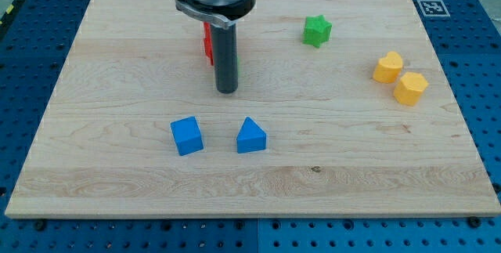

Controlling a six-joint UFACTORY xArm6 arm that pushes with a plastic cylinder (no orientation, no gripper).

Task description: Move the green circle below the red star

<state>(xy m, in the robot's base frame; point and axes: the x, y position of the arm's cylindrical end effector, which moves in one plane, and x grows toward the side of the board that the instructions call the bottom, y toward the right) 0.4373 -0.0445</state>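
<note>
Board, rod, seven blocks.
Rod, no claw: my tip just below a mostly hidden red block. Yellow pair right; blue cube, blue triangle below; green star top right. Green circle barely seen.

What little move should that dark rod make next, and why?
Probably slide my tip a little toward the view's right. It stands just below the red block, which the rod mostly hides, and only a sliver of the green circle shows; the other green block looks star-shaped. Moving aside may uncover what sits behind the rod.
</note>
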